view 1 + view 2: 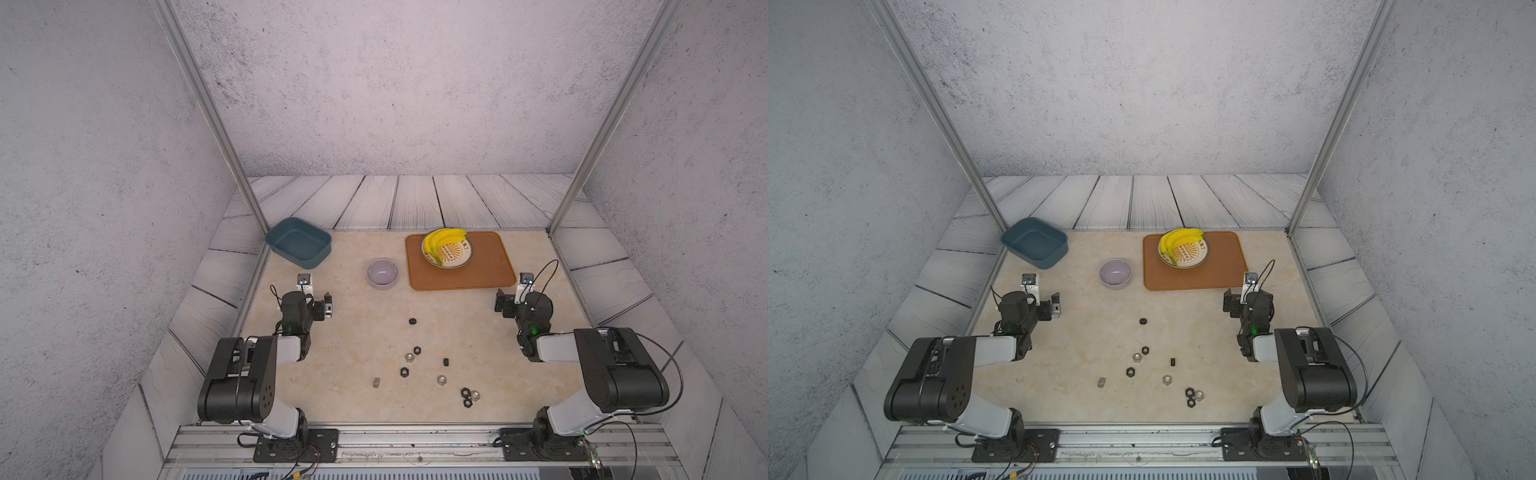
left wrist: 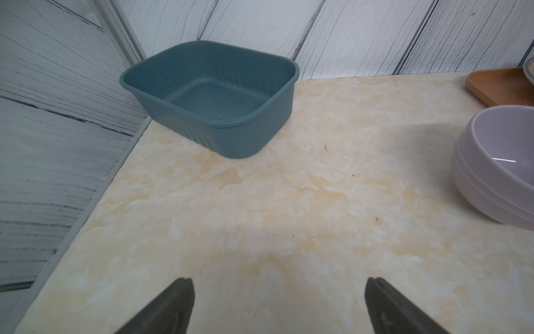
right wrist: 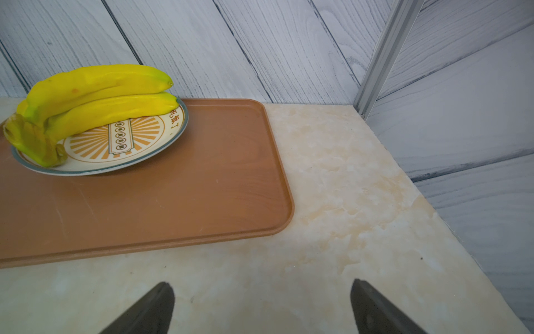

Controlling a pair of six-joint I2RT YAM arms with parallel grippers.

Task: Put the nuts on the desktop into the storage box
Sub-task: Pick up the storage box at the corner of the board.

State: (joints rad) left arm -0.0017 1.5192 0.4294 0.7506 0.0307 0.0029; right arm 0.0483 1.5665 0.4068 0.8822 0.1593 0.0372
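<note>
Left pincer, right pincer: released, empty. Risk: hex nuts tiny, clustered; a grab may scatter neighbours across the desk.

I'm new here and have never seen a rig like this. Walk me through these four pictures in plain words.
Two robot arms stand at the near edge of a beige desktop. Two pictures look down from two overhead cameras; the other two come from a camera on each arm's wrist. The left gripper and right gripper are open and hold nothing. About ten small nuts, black and silver, lie scattered between the arms. At the back stand an empty teal storage box, a lilac bowl, and an orange tray carrying a plate with bananas.
</note>
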